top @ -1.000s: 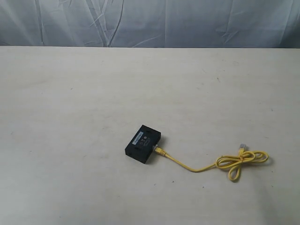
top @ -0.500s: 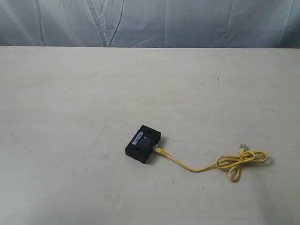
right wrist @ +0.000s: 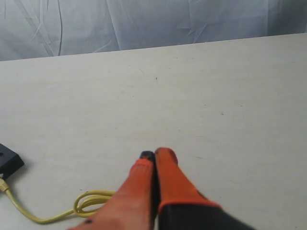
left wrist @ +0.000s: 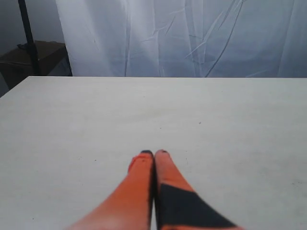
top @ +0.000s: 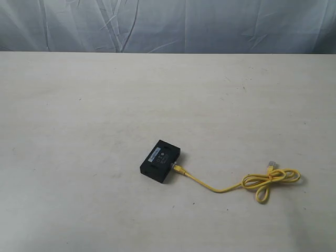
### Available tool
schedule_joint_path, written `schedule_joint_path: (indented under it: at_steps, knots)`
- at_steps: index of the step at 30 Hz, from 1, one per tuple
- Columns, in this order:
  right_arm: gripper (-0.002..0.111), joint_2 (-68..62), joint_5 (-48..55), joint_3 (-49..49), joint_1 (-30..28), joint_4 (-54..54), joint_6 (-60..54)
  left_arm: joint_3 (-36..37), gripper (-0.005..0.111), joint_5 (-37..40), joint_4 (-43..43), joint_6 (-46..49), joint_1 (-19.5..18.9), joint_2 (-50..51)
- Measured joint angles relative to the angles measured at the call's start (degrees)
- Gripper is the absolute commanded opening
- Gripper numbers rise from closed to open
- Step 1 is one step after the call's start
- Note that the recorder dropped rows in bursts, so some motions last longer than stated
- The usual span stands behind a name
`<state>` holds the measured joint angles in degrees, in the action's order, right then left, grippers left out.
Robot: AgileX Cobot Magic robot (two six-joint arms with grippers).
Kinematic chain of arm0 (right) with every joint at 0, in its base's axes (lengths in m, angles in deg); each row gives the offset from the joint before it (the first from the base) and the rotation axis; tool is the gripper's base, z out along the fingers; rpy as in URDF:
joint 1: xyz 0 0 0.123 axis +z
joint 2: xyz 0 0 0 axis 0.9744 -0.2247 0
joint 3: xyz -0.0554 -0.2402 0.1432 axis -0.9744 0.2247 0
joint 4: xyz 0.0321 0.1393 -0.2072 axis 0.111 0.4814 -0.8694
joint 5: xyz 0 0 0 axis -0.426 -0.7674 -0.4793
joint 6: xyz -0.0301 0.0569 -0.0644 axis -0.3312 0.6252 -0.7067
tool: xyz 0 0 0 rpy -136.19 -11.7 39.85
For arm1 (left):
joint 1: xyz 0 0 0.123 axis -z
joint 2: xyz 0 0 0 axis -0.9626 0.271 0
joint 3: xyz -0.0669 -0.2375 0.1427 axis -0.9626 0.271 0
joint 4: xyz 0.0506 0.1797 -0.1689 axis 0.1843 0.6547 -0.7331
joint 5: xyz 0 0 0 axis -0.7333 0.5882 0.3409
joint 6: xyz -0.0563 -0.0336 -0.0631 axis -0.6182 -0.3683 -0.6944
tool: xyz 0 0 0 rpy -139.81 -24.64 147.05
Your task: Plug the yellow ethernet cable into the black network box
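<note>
The black network box [top: 160, 160] lies flat on the white table [top: 105, 105], a white label on its top. The yellow ethernet cable [top: 220, 189] has one plug sitting at the box's right side [top: 177, 168]; I cannot tell how deep it sits. Its looped bundle [top: 270, 181] lies to the right, with the free clear plug [top: 271, 165] beside it. Neither gripper shows in the exterior view. My left gripper [left wrist: 154, 153] is shut over bare table. My right gripper [right wrist: 154, 154] is shut and empty, with the cable's loop [right wrist: 88, 202] and the box's corner [right wrist: 8, 163] off to one side.
A wrinkled pale curtain [top: 168, 23] hangs behind the table's far edge. A dark stand and a brown box [left wrist: 33, 52] show beyond the table's corner in the left wrist view.
</note>
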<state>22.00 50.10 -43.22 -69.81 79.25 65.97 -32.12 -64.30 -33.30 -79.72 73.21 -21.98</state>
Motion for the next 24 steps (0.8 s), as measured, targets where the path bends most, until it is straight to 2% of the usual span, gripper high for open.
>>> schedule_joint_path:
  at_steps: [24]
  knots:
    - [0.000, 0.00, 0.00, 0.00, 0.00, 0.00, 0.00, 1.52, 0.000, -0.80, 0.49, -1.65, 0.00, 0.00]
